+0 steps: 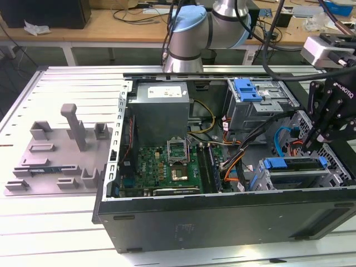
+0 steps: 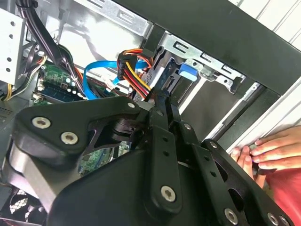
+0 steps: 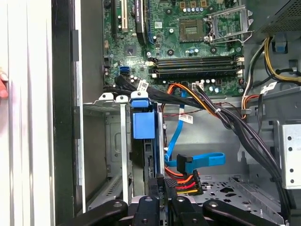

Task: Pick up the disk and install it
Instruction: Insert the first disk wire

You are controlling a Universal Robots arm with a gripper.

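The disk (image 1: pixel 295 164), its blue frame showing, sits in the lower drive bay at the exterior view's right end of the open computer case (image 1: pixel 222 217). In the first wrist view the disk (image 3: pixel 143 123) stands on edge in the bay between metal rails. My gripper (image 1: pixel 314 146) hangs right over the disk's end. In both wrist views its black fingers come together to a narrow tip, gripper (image 3: pixel 161 181) and gripper (image 2: pixel 160 96), right at the edge of the disk (image 2: pixel 186 70). Something thin seems to be held between the fingers.
A blue data cable (image 3: pixel 197 162) and an orange-yellow power plug (image 3: pixel 186 181) lie close beside the fingers. Black cable bundles cross toward the motherboard (image 1: pixel 167 164). A grey power supply (image 1: pixel 161 108) and an upper cage (image 1: pixel 247 89) stand behind. A person's hand (image 2: pixel 268 150) is at the table beside the case.
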